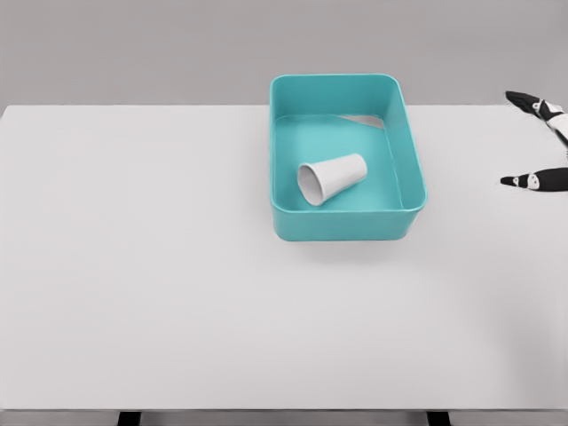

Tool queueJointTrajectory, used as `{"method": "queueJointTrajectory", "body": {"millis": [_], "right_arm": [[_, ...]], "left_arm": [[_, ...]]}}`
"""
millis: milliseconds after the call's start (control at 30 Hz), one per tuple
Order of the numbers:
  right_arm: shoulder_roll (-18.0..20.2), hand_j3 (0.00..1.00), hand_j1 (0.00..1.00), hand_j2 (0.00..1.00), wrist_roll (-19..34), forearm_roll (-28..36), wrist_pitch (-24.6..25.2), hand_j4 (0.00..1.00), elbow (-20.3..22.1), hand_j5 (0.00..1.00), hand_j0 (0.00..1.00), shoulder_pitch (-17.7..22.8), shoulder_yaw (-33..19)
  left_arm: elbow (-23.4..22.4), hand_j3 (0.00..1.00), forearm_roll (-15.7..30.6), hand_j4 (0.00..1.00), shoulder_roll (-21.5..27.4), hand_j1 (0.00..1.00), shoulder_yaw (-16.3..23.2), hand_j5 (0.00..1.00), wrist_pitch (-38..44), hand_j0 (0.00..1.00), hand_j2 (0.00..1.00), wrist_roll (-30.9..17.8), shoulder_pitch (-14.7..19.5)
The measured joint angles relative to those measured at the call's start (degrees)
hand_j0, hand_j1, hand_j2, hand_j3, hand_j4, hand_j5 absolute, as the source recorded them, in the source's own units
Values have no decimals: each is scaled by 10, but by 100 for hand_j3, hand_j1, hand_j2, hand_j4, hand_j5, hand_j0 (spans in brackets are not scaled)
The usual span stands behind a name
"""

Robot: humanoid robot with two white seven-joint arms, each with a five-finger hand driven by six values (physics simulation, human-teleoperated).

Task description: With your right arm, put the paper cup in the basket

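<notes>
1. Well, the paper cup [331, 177] is lying on its side inside the teal basket [345, 224], resting on the basket's floor, with its open mouth turned toward the near left corner of the basket and its closed base pointing toward the far right.
2. The basket itself sits on the white surface [142, 284] right of the middle, up against the far edge, its long sides running from the far edge toward the near edge.
3. Inside the basket, at its far right corner, there is a pale grey patch on the floor; I cannot tell what it is.
4. The right robot hand [538, 142] shows only at the right edge of the surface, near the far right corner, well apart from the basket and holding nothing.
5. Just two dark fingers [532, 180] with white bands are visible, one up by the far edge and one lower down, spread wide from each other, so the robot hand looks open.
6. The cup touches neither finger.
7. Two dark table legs [130, 418] peek out beneath the near edge.
</notes>
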State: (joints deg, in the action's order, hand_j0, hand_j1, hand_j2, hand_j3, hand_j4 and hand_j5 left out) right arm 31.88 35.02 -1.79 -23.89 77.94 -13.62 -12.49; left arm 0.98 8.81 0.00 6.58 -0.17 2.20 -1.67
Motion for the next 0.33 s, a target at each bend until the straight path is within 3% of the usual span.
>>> {"method": "queueJointTrajectory", "body": {"millis": [333], "right_arm": [[0, 100, 100, 100, 0, -4, -2, 100, -19, 100, 100, -11, -12]], "left_arm": [[0, 100, 0, 100, 0, 100, 0, 100, 0, 100, 100, 0, 0]]}}
